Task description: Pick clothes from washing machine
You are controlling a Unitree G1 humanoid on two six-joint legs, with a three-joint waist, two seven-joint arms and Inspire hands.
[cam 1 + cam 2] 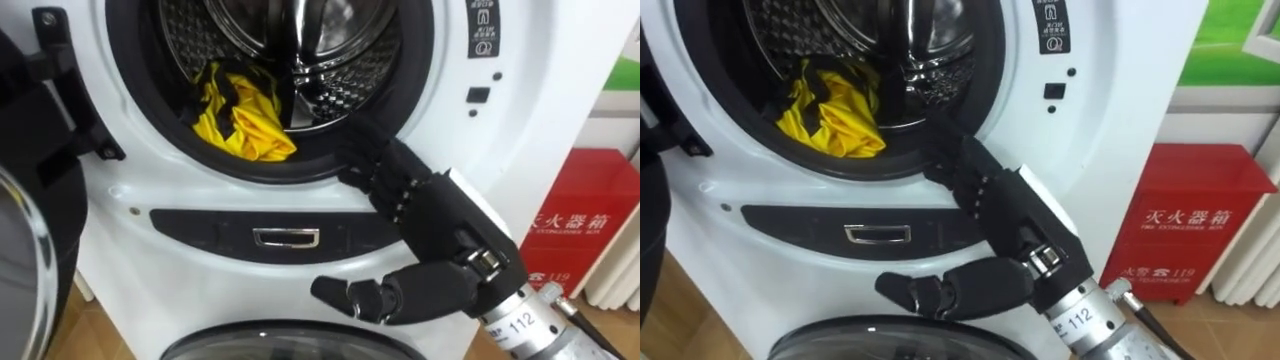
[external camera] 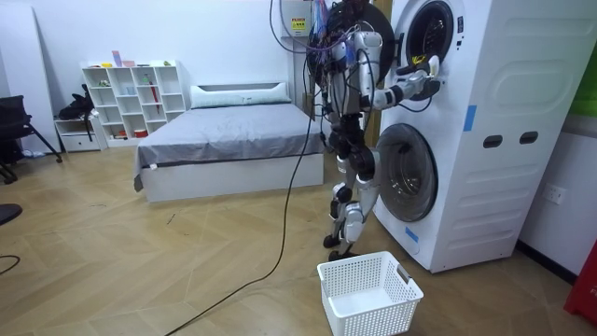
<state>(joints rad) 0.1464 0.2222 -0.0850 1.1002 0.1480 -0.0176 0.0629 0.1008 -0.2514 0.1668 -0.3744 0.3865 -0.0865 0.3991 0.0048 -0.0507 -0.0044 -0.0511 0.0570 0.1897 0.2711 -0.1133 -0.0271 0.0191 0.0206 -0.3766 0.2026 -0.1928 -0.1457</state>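
A yellow garment with dark parts (image 1: pixel 240 120) lies bunched at the front of the upper washing machine's steel drum (image 1: pixel 330 50), just behind the dark door seal (image 1: pixel 150 125). My right hand (image 1: pixel 440 215) comes in from the lower right, open. Its straight fingers (image 1: pixel 375 160) rest against the lower right of the seal, right of the garment and apart from it, and the thumb (image 1: pixel 385 295) sticks out to the left below. In the room view I stand upright facing the stacked machines (image 2: pixel 466 131), with that hand (image 2: pixel 422 86) raised to the upper drum.
The upper machine's open door (image 1: pixel 30 210) hangs at the left. The lower machine's round door (image 1: pixel 280 340) is directly beneath my hand. A red cabinet (image 1: pixel 580 225) stands to the right. A white laundry basket (image 2: pixel 368 294) sits on the floor by my feet, a bed (image 2: pixel 224 140) behind.
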